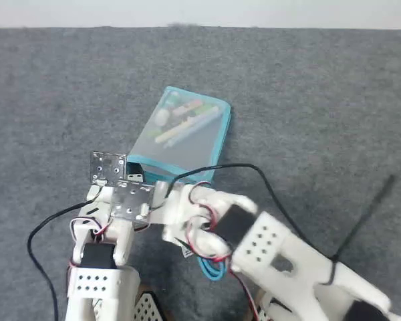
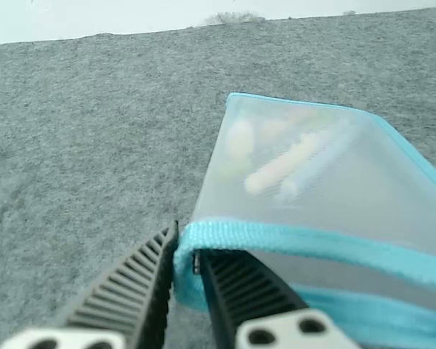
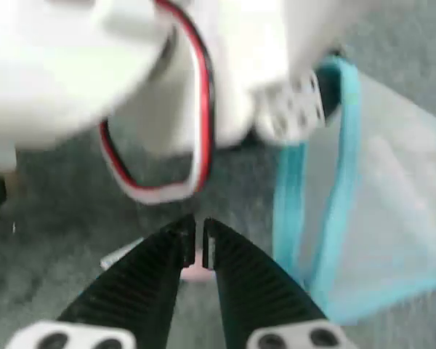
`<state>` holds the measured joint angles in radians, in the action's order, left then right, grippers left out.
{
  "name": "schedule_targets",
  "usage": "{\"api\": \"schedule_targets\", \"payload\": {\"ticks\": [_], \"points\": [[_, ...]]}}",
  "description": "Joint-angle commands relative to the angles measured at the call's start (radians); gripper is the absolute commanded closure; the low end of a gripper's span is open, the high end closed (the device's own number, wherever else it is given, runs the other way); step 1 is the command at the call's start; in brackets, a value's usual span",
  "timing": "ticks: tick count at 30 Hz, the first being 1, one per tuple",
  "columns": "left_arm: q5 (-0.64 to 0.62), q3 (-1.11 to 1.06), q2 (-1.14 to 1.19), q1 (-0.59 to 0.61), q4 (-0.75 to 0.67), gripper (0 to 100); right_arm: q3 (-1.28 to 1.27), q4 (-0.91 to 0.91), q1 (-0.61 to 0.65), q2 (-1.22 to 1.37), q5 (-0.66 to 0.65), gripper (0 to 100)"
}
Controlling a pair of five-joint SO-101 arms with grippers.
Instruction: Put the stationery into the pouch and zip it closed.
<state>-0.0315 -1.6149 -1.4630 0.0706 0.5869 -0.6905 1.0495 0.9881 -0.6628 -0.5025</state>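
Pouch-closing stage. The pouch (image 1: 184, 137), translucent with a teal border, lies on the grey worktop (image 1: 307, 100) with its long axis running away from the two arms and its zip edge (image 2: 312, 243) across the end nearest them. The stationery (image 1: 187, 120) is already inside, toward the far end of the pouch, visible through the wall as several pale sticks. The left gripper (image 2: 185, 247) is at one corner of the zip edge, its fingers (image 2: 131, 291) clenched on the teal binding there, so this corner is pinned. The right gripper (image 3: 198, 229) is just beside the same near end, off the pouch on the arms' side of it. Its fingers (image 3: 247, 283) are shut on nothing; a small pale piece (image 3: 196, 270) lies beyond them, apart from the pouch, though too little of it shows to name it. In the left wrist view two teal bands appear, one beyond the other, suggesting that the mouth is not fully zipped. On this evidence filling is done and closing is in hand. The closing move turns on one relation: the zip edge runs crosswise to the pouch's long axis, from the pinned corner toward the opposite corner. The pull must therefore travel along that line, away from the left gripper's hold, with the right gripper free to make it.
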Motion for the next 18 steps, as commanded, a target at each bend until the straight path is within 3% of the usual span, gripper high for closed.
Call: {"api": "schedule_targets", "payload": {"ticks": [1, 4, 11, 18], "points": [[-0.015, 0.048, -0.009, 0.014, 0.0, 99, 0.029, 0.088, -0.093, -0.163, 0.012, 99.2], [-0.015, 0.048, -0.012, 0.014, 0.0, 99, -0.064, 0.081, -0.185, -0.272, 0.011, 96.4], [-0.015, 0.048, -0.011, 0.017, 0.0, 99, -0.296, -0.005, -0.236, -0.34, -0.123, 69.6], [-0.015, 0.048, -0.011, 0.012, 0.0, 99, -0.371, -0.162, -0.236, -0.325, -0.184, 67.4]]}}
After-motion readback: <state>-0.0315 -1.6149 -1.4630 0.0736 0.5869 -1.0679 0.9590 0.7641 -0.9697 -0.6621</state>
